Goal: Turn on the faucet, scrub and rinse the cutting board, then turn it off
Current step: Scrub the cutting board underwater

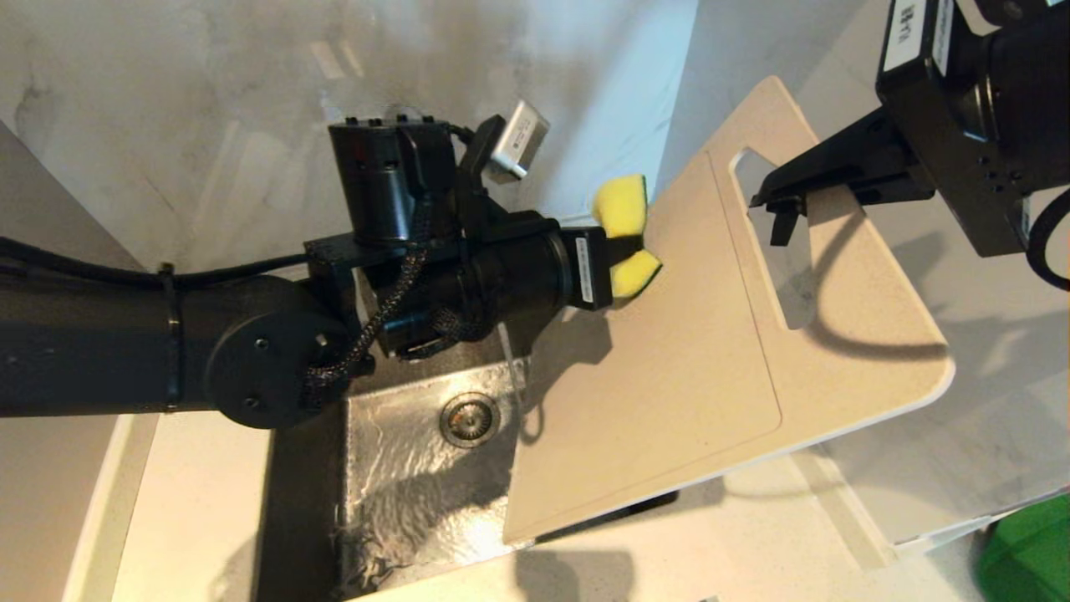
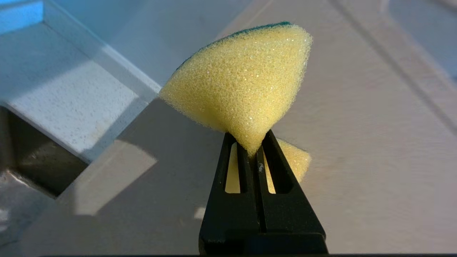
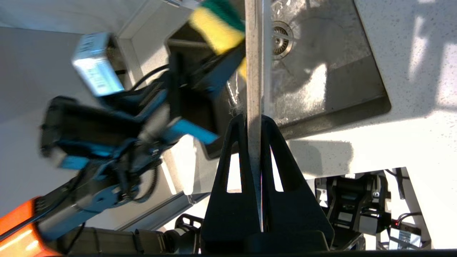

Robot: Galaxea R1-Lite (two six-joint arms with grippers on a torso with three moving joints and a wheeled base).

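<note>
The left arm (image 3: 107, 142) is motion-blurred in the right wrist view. The board (image 1: 669, 359) hides part of the sink (image 1: 401, 468) beneath it.

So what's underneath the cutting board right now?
Under the cutting board lies the steel sink with its drain and wet floor; the board covers the sink's right part and some countertop.

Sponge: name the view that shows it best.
The left wrist view: the sponge is large in the middle of the frame, folded and pinched in the left hand. The head view shows it small against the cutting board; the right wrist view catches only a blurred part.
</note>
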